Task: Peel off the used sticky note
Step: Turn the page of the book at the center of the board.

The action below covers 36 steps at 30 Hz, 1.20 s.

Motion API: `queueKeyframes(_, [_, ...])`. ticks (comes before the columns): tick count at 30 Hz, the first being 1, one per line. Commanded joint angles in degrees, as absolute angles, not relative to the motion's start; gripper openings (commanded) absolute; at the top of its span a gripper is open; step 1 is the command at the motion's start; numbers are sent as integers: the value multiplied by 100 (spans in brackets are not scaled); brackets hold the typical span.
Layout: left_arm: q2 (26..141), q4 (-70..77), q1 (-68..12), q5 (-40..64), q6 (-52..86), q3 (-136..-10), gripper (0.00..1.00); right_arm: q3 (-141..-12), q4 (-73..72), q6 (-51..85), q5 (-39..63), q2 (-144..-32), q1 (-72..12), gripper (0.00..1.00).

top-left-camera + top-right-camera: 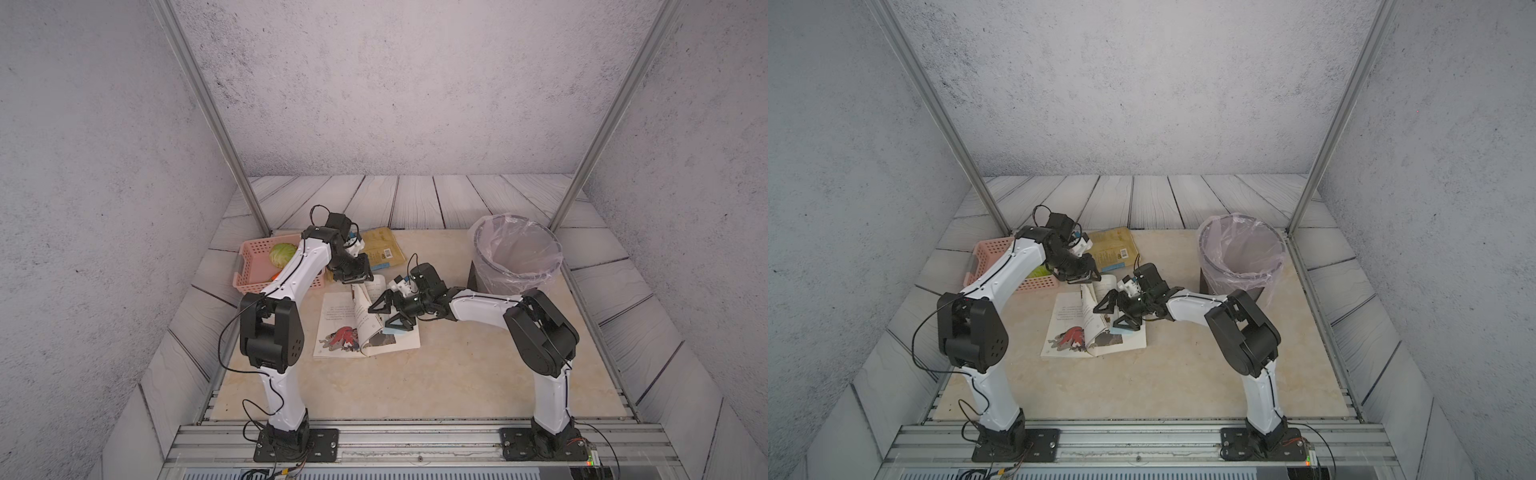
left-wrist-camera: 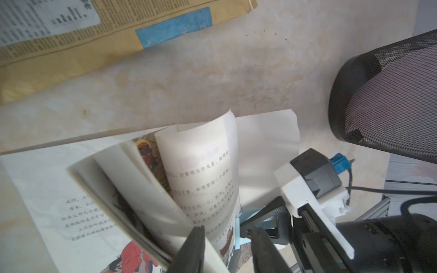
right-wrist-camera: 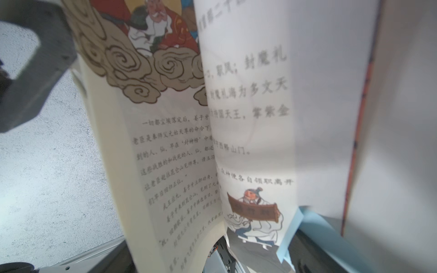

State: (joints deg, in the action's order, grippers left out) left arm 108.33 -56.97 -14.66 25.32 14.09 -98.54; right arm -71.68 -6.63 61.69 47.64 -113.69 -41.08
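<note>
An open picture book (image 1: 345, 328) (image 1: 1071, 328) lies mid-table with several pages curled upward. A light-blue sticky note (image 1: 395, 331) (image 1: 1121, 330) (image 2: 246, 215) (image 3: 290, 231) sits on the right-hand page, at the foot of the raised pages. My right gripper (image 1: 378, 318) (image 1: 1104, 318) is wide open and low over that page. One finger (image 3: 30, 71) stands beside the lifted pages and the other lies at the note. My left gripper (image 1: 353, 280) (image 1: 1084, 278) (image 2: 227, 230) hangs over the book's far edge. Its jaws are apart, and a curled page (image 2: 201, 170) passes between them.
A black mesh bin with a clear liner (image 1: 515, 249) (image 2: 390, 94) stands at the back right. At the back left is a pink basket (image 1: 253, 266) holding a cabbage (image 1: 282, 254). A yellow packet (image 1: 382, 249) (image 2: 71, 59) lies behind the book.
</note>
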Motion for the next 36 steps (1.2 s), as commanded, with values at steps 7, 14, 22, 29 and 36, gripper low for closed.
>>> queueKeyframes(7, [10484, -5855, -954, 2069, 1169, -9290, 38, -7203, -623, 6082, 4720, -11458, -4096, 97])
queueKeyframes(14, [10541, -5877, -811, 2034, 1113, -9207, 38, -7130, -656, 6089, 4704, -11435, -4097, 98])
queueKeyframes(22, [9902, -6088, -817, 2596, 1127, -9831, 39, -7119, -651, 6097, 4698, -11450, -4098, 97])
queueKeyframes(29, [10083, -5756, -861, 3299, 1610, -9749, 39, -7127, -650, 6108, 4693, -11469, -4096, 97])
queueKeyframes(36, [11084, -5806, -928, 3101, 1567, -9345, 39, -7184, -535, 6060, 4673, -11438, -4100, 97])
